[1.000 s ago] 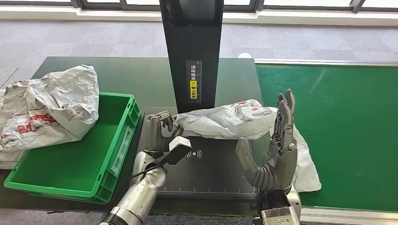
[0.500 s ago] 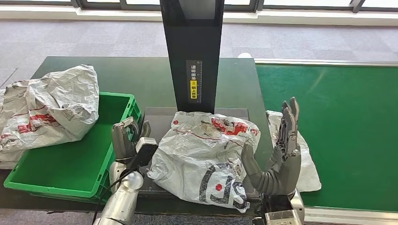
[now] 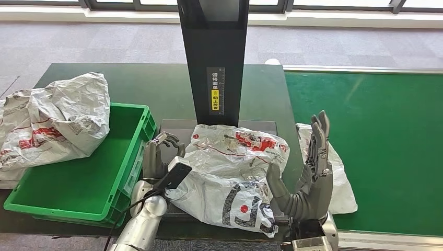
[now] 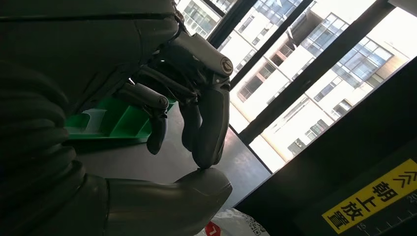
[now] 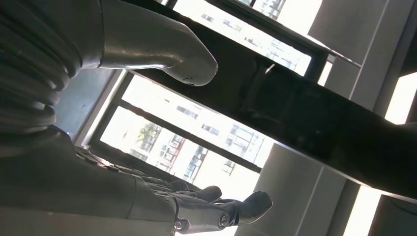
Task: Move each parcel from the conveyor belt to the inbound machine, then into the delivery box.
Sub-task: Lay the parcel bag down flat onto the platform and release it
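Now the parcel point(image 3: 230, 172) lies on the inbound machine point(image 3: 177, 128) plate by the surface's front edge, left hand point(image 3: 156, 157) seemingly curled empty, right hand point(image 3: 308, 172) spread; next grasp it toward the delivery box point(image 3: 78, 172).

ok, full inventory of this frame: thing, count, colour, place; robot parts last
parcel on scan plate: 1, white crumpled bag with red and black print, lying on the inbound machine's plate between the two hands
parcel at crate: 1, white with red print, draped over the crate's far-left rim
parcel behind right hand: 1, white, at the conveyor's left edge, mostly hidden
delivery box: 1, green plastic crate, left on the table
inbound machine: 1, black column with a yellow label, centre
conveyor belt: 1, green, right
table: 1, dark
left hand: fingers curled, empty, beside the parcel
right hand: open, upright, right of the parcel
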Controlling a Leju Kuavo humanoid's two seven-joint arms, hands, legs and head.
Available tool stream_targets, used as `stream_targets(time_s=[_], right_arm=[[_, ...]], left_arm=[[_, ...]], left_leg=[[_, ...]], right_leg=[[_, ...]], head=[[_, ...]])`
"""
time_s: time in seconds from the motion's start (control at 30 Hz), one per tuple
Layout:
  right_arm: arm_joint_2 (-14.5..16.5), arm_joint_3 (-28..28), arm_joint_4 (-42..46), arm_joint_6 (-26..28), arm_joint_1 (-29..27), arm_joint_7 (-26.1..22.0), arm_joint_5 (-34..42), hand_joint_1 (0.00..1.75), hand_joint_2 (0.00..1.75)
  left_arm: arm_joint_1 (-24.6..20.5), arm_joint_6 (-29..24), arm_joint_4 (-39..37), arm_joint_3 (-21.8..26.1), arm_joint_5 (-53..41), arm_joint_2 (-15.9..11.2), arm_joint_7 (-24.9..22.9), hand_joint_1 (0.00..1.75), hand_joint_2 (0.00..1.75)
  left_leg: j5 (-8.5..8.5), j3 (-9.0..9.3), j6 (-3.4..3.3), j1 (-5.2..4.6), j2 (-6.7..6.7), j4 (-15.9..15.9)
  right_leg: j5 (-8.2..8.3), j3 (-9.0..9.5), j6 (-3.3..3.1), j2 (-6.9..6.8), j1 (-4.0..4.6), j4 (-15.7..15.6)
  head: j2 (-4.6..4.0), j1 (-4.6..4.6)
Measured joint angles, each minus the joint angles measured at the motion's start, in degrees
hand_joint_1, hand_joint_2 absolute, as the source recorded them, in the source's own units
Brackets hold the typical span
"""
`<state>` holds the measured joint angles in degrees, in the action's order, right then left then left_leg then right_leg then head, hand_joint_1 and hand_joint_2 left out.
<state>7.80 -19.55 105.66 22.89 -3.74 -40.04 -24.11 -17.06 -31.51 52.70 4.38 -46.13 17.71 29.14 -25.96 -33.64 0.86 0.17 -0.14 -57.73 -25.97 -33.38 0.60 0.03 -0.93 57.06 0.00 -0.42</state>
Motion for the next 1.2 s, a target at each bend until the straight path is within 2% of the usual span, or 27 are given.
stream_targets(time_s=[0.1,0.27,0.37,0.4,0.43,0.5,0.57,0.73,1.0,1.13,1.2], right_arm=[[-0.1,-0.1,0.0,0.5,-0.1,0.0,0.0,0.0,1.75],[-0.4,-0.3,0.0,0.9,-0.3,0.0,0.5,0.0,1.75],[-0.4,-0.3,0.0,0.1,-0.3,0.0,0.4,0.0,1.75],[-0.4,-0.3,0.0,-0.3,-0.3,0.0,0.4,0.0,1.75],[-0.4,-0.3,0.0,-0.7,-0.3,0.0,0.2,0.0,1.75],[-0.4,-0.3,0.0,-1.5,-0.4,0.0,0.1,0.0,1.75],[-0.4,-0.3,0.0,-2.2,-0.4,0.0,0.3,0.0,1.75],[-0.4,-0.3,0.0,-3.8,-0.2,0.0,1.1,0.0,1.75],[-0.4,-0.3,0.0,-4.2,-0.2,0.0,1.2,0.0,1.75],[-0.4,-0.3,0.0,-4.9,-0.1,0.0,0.4,0.0,1.75],[-0.4,-0.3,0.0,-5.0,-0.2,0.0,-0.3,0.0,1.75]], left_arm=[[0.0,1.9,-0.2,-0.4,0.7,0.0,0.3,0.0,1.75],[0.4,9.8,1.8,-3.0,4.0,0.1,0.6,0.0,1.75],[1.4,11.2,5.3,-4.9,4.8,0.1,0.4,0.0,0.44],[1.9,11.4,6.5,-5.5,4.8,0.0,0.1,0.0,0.44],[2.4,11.7,7.8,-6.1,4.5,-0.1,-0.4,0.0,0.87],[3.7,12.5,10.1,-7.5,2.9,-0.5,-1.8,0.0,0.87],[5.3,14.2,12.1,-9.6,-1.4,-1.0,-4.5,0.0,0.0],[9.1,17.9,13.9,-16.8,-17.9,-2.2,-12.5,0.0,0.0],[10.8,18.6,13.8,-21.3,-20.3,-3.0,-13.9,0.0,0.0],[10.5,21.0,11.2,-23.0,-26.6,-3.2,-17.8,0.0,0.0],[9.9,21.4,7.8,-24.0,-29.4,-3.1,-19.2,0.0,0.87]], left_leg=[[0.0,0.0,0.0,0.0,0.0,0.0],[0.0,-0.02,0.0,0.0,-0.01,0.0],[0.0,-0.03,0.0,0.0,-0.01,0.0],[0.0,-0.03,0.0,0.0,-0.01,0.0],[0.0,-0.03,0.0,0.0,-0.01,0.0],[0.0,-0.03,0.0,0.0,-0.01,0.0],[-0.03,-0.03,0.0,0.0,-0.01,0.0],[-0.08,-0.04,-0.01,-0.01,0.0,0.0],[-0.08,-0.03,-0.01,0.0,0.0,0.0],[-0.08,-0.02,-0.01,0.0,0.0,0.0],[-0.08,-0.02,-0.01,-0.01,0.01,0.0]], right_leg=[[0.0,-0.01,0.0,0.0,0.0,0.0],[0.0,0.01,0.0,0.0,0.0,0.0],[0.0,0.0,0.0,-0.01,0.0,0.0],[0.0,0.0,0.0,-0.01,0.0,0.0],[0.0,0.0,0.0,-0.01,0.0,0.0],[-0.01,-0.01,-0.01,-0.01,0.0,0.0],[-0.03,-0.01,0.0,-0.01,0.0,0.0],[-0.05,-0.03,0.01,0.0,-0.01,0.0],[-0.05,-0.03,0.01,-0.01,0.0,0.0],[-0.05,-0.03,0.01,-0.02,0.0,0.0],[-0.05,-0.04,0.01,-0.01,-0.01,0.0]], head=[[0.0,0.0],[0.0,0.0],[0.0,0.01],[0.0,0.01],[0.0,0.01],[0.0,0.01],[0.0,0.01],[0.0,0.0],[0.0,0.0],[0.0,0.0],[0.0,0.0]])
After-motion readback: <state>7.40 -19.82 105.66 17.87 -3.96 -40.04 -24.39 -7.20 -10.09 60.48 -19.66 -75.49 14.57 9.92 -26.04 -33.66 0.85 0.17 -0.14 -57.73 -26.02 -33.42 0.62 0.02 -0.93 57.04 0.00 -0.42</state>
